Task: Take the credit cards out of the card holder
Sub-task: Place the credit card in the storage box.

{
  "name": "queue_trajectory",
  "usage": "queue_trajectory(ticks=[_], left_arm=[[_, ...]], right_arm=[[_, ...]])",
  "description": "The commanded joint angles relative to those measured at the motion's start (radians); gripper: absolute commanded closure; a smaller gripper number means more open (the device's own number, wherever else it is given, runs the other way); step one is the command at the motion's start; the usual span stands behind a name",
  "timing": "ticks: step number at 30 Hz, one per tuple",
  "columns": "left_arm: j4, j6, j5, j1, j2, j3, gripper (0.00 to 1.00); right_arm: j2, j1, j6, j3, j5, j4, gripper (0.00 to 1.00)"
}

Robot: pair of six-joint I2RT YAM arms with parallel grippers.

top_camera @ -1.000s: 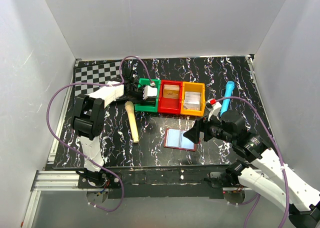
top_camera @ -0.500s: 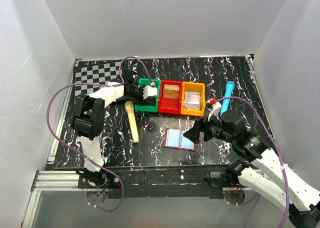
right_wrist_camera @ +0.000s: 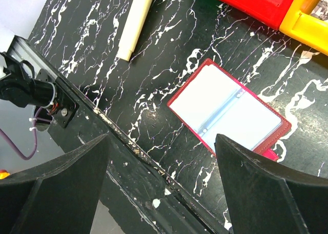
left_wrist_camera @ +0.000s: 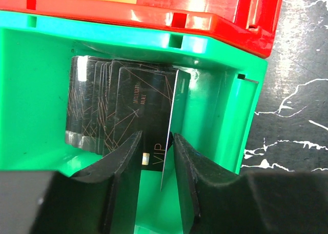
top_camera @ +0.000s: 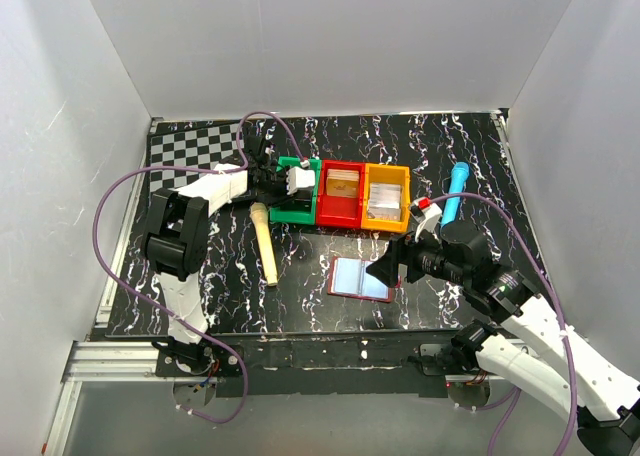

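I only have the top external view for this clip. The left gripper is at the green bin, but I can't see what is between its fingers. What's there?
Observer: The left wrist view shows a dark card printed VIP, standing on edge between the fingers of the left gripper, whose jaws are slightly apart.
Operator: Is it alone in there?
Observer: No. A stack of similar dark cards leans in the green bin behind it.
Operator: Any cards in the card holder?
Observer: The right wrist view shows the card holder lying open, with no cards showing on its pale-blue inside. It is framed by the wide-open fingers of the right gripper.
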Motion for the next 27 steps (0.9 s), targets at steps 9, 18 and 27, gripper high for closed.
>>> queue_trajectory(ticks=[9,18,27], left_arm=[[0.039,-0.023,-0.008,0.002,-0.082,0.015,0.64],[0.051,-0.026,-0.033,-0.011,-0.120,0.024,0.62],[0.341,-0.348,-0.054,-0.066,-0.457,-0.175,0.02]], right_arm=[[0.006,-0.003,-0.006,0.004,-0.011,0.044,0.09],[0.012,-0.003,-0.006,0.010,-0.013,0.042,0.09],[0.060,-0.003,0.012,0.044,0.157,-0.031,0.06]])
